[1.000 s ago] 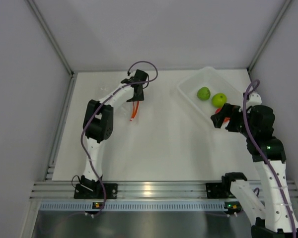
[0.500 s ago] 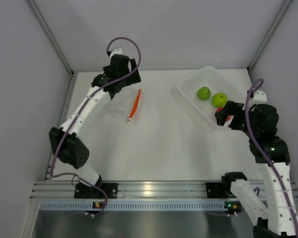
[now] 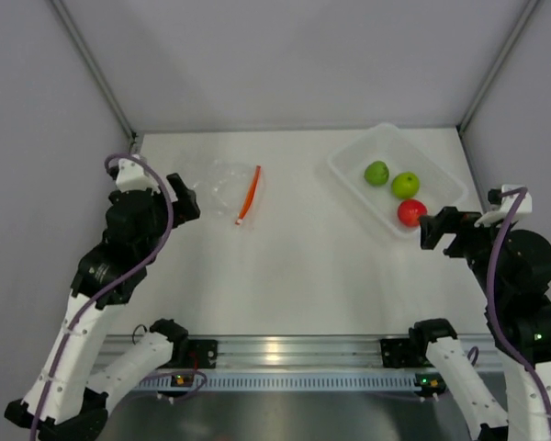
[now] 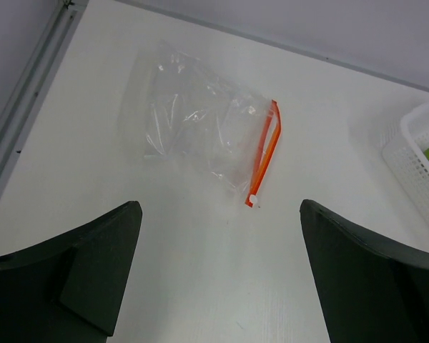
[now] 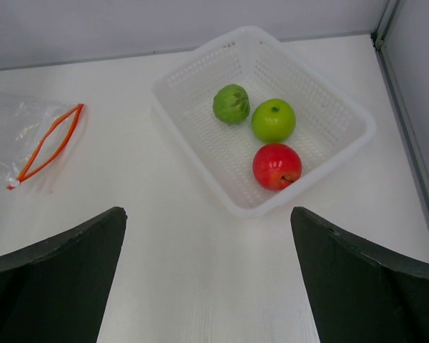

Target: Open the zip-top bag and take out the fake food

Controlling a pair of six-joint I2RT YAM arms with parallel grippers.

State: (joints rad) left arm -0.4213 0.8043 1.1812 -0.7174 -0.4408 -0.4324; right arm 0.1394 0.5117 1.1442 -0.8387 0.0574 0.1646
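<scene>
zip-top bag [image 3: 224, 187] on white table [image 3: 294, 262]

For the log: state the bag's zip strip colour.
Orange-red zip strip, clearest in the left wrist view.

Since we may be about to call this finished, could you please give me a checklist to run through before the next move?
1. Zip-top bag empty, flat on the table: ok.
2. Zip strip parted: ok.
3. Green fruit, lime-green fruit and red fruit in the white basket: ok.
4. Left jaws open, holding nothing: ok.
5. Right jaws open, holding nothing: ok.
</scene>
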